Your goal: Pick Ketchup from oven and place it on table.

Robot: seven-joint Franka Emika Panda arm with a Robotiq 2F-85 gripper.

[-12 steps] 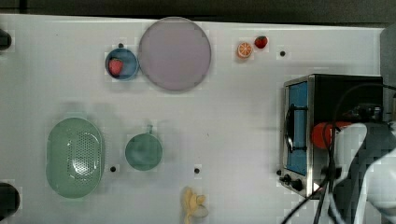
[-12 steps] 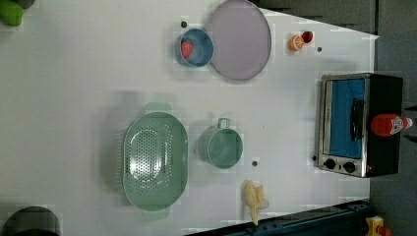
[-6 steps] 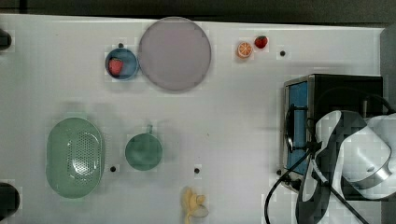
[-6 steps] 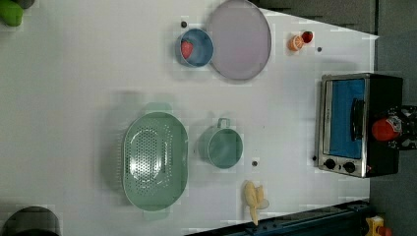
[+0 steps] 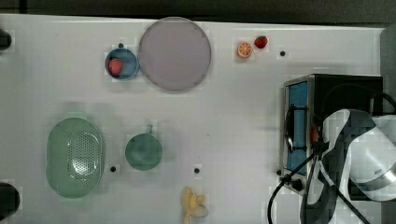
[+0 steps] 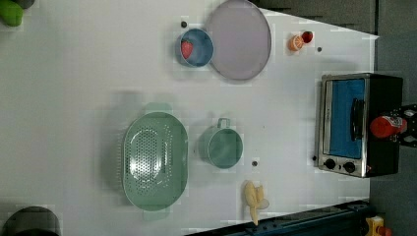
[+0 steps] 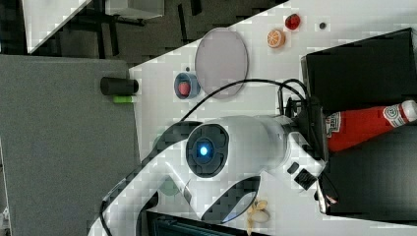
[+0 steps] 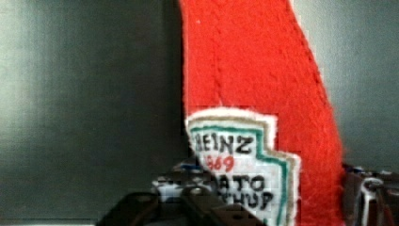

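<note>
Grasp step in hand: ketchup bottle (image 7: 366, 125) lies on top of the oven (image 6: 361, 123), fingers (image 8: 141, 207) set either side of its body, grip unconfirmed; next, lift clear to the table (image 5: 224, 121)

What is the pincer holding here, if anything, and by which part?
The pincer sits around the base end of the Ketchup on the oven top, but a firm hold cannot be told.

Dark grey floor (image 7: 64, 147) fills the right view's left, w/ a second white surface (image 7: 49, 19) at the right view's top-left corner. Dark strip of floor (image 5: 196, 7) runs along the top view's top edge. Light even, soft shadows.
</note>
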